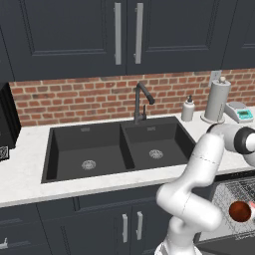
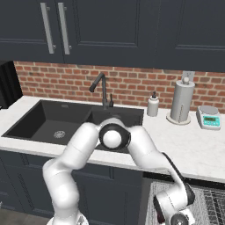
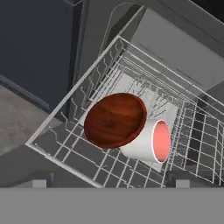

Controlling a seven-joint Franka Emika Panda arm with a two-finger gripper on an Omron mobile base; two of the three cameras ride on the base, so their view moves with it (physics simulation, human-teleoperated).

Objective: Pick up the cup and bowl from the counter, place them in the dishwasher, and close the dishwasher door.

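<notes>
A brown wooden bowl (image 3: 114,119) lies tilted in the dishwasher's grey wire rack (image 3: 65,131). A white cup (image 3: 146,142) with a pink inside lies on its side against the bowl, its mouth facing right in the hand view. My gripper (image 3: 114,181) hovers above them, open, with its fingertips (image 3: 43,180) far apart and nothing between them. In the left base view the bowl (image 1: 240,211) sits in the pulled-out rack (image 1: 224,191) under the counter (image 1: 25,169). The dishwasher door (image 1: 224,242) is dropped open below the rack.
A black double sink (image 1: 114,149) with a dark faucet (image 1: 141,102) is set into the worktop. A soap dispenser (image 1: 188,109), a paper towel roll (image 1: 217,99) and a small scale (image 1: 241,113) stand at the back right. Dark cabinets (image 1: 124,224) flank the dishwasher.
</notes>
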